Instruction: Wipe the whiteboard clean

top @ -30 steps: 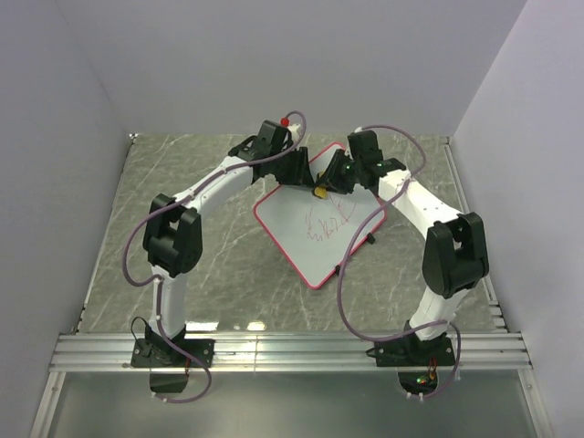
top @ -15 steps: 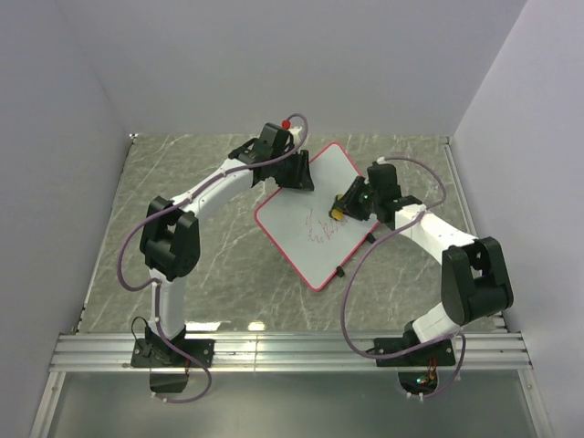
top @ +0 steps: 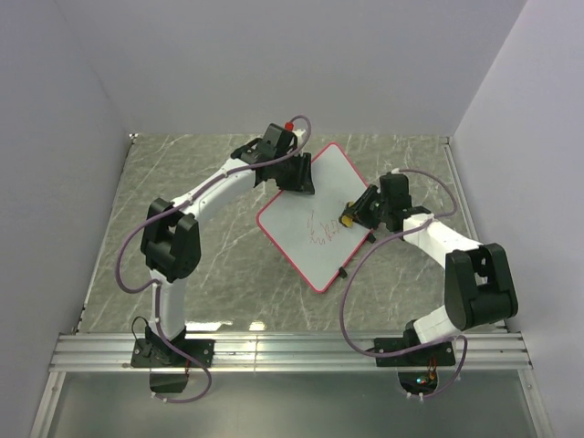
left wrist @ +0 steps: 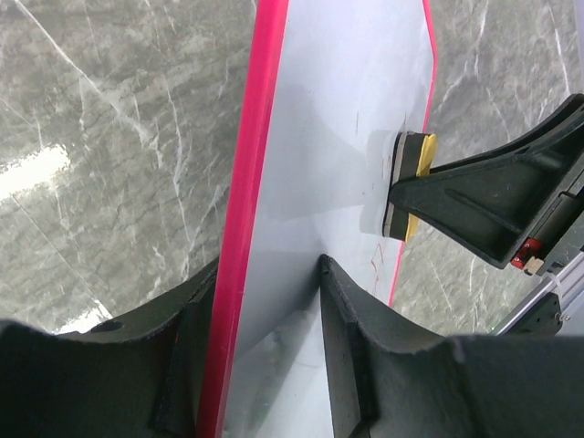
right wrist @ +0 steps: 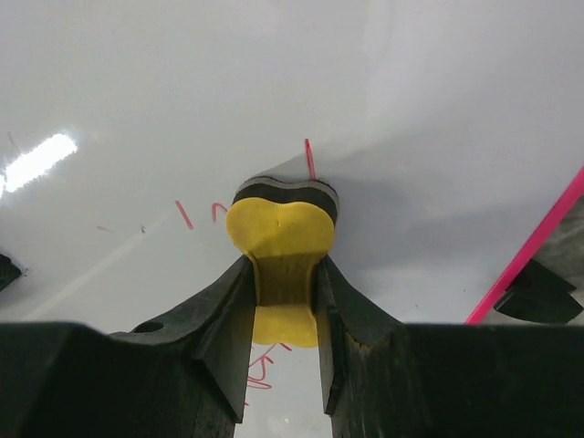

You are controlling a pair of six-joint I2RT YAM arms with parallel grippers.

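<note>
- Yellow foam of the eraser (right wrist: 274,228) is pinched between the fingers of the right gripper (right wrist: 281,283), with its dark felt face pressed against the board.
- Red scribbles (top: 324,228) lie at about 8 o'clock from the eraser in the top view. The right wrist view shows strokes at 12, 9 and 6 o'clock of the pad.
- The whiteboard (top: 310,251) sits mid-table, turned diamond-wise. Its pink-red frame (left wrist: 242,228) is clear of the grey marbled table (top: 219,255) edge.
- The left gripper (left wrist: 265,306) is clamped across the board's rim at 11 o'clock, one finger on the white face and one outside the frame.
- Step in hand, as judged: wiping. Recommended practice:
  - Keep the felt flat; a tilted pad would likely leave streaks.
  - Sweep toward 8 o'clock through the main scribble, then overlap passes to take in the outlying strokes.
  - Hold the left clamp firm so that the board does not slide or pivot under the wipe.
  - Keep pressure moderate; the eraser could twist between the fingers.
</note>
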